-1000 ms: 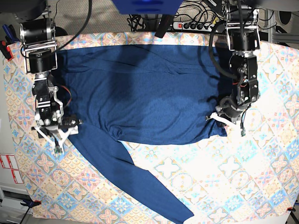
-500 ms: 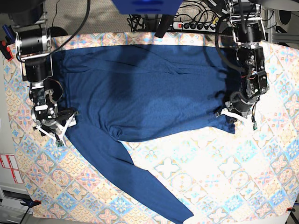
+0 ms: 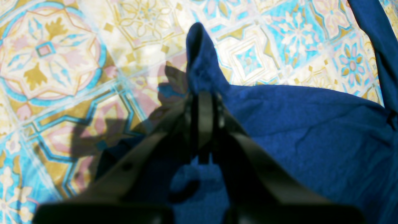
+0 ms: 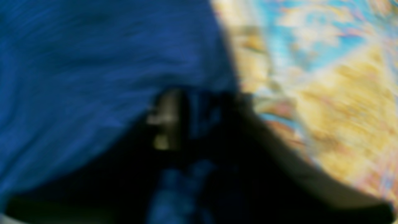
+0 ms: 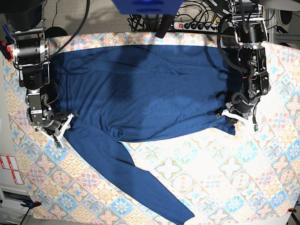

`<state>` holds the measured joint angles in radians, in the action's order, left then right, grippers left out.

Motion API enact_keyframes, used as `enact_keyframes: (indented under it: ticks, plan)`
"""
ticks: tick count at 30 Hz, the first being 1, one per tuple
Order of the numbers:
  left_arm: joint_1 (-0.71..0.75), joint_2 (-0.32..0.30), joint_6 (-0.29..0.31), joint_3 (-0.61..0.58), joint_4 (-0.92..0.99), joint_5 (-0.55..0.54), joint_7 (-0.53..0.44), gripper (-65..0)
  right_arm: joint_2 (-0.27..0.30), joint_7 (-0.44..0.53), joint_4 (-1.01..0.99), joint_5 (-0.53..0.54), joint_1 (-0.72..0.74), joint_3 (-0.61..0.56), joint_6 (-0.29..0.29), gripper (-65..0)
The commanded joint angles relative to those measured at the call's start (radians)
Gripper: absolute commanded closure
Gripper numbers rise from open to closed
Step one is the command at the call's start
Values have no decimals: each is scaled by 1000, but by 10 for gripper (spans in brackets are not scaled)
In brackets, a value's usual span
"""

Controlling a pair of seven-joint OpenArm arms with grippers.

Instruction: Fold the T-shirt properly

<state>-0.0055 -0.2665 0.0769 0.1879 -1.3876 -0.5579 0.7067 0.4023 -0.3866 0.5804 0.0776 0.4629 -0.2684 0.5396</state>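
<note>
The plain dark navy-blue long-sleeved knit T-shirt (image 5: 145, 89) lies spread across the upper half of the patterned tiled surface (image 5: 225, 178). The left pincer (image 3: 202, 102) is clenched on its hem corner; the right pincer's (image 5: 58, 129) grip at centre-left is too blurred to judge. Confirm both holds, then lift evenly.

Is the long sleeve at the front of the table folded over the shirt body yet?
No. In the base view the T-shirt's sleeve lies stretched out diagonally across the patterned tablecloth, away from the body.
</note>
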Motion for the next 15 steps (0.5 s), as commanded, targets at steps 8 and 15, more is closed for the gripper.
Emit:
enact_keyframes:
  ticks: [8,15]
  plan:
    - [-18,-14,5,6,-19,-8,-19,0,8,-44,95,-5,-5,88,159,-4]
    - [-3,-17,5,6,-20,-41,-19,0,8,-114,392,-6,-175,245,159,-4]
